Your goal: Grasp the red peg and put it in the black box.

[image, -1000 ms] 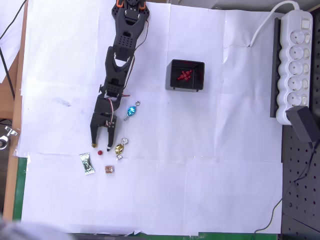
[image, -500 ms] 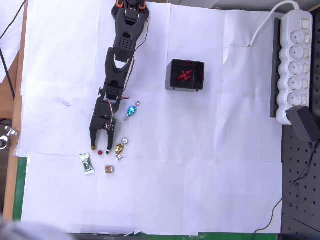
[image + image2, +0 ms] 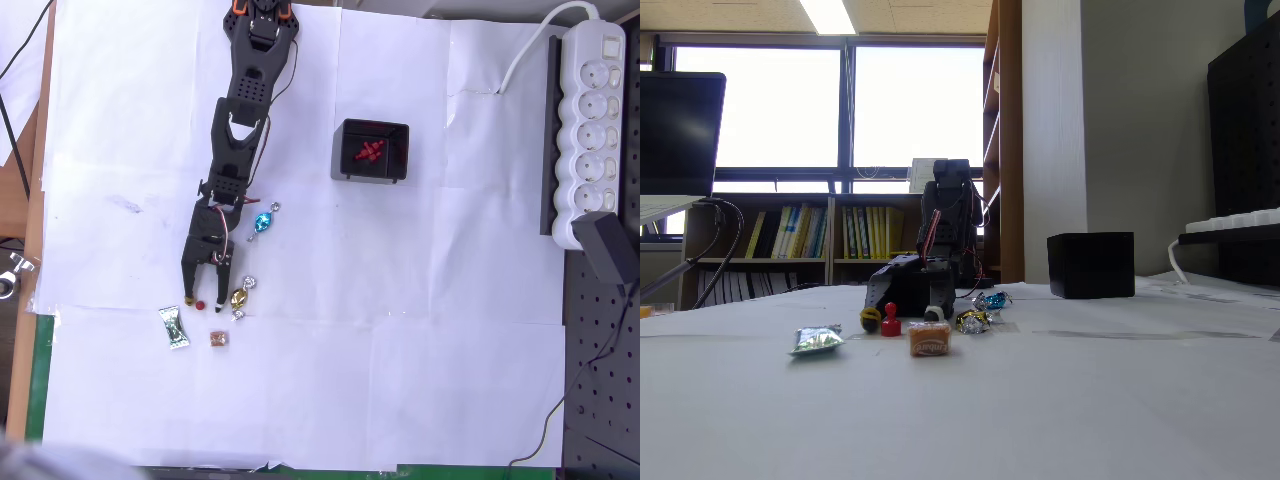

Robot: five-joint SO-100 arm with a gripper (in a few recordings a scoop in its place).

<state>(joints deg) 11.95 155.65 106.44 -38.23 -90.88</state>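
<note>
Edging forward since a second ago, the fingers (image 3: 203, 299) still stay apart around the red peg (image 3: 200, 305), upright on the desk (image 3: 400, 350). Rightward lies a gold candy (image 3: 239, 298), then the black box (image 3: 372, 150), well apart.

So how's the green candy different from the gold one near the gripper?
The green candy is a flat oblong packet; the gold candy is a rounder lump with twisted foil ends. In the overhead view the green one lies left of the gripper, the gold one right. Both rest on the white paper.
</note>
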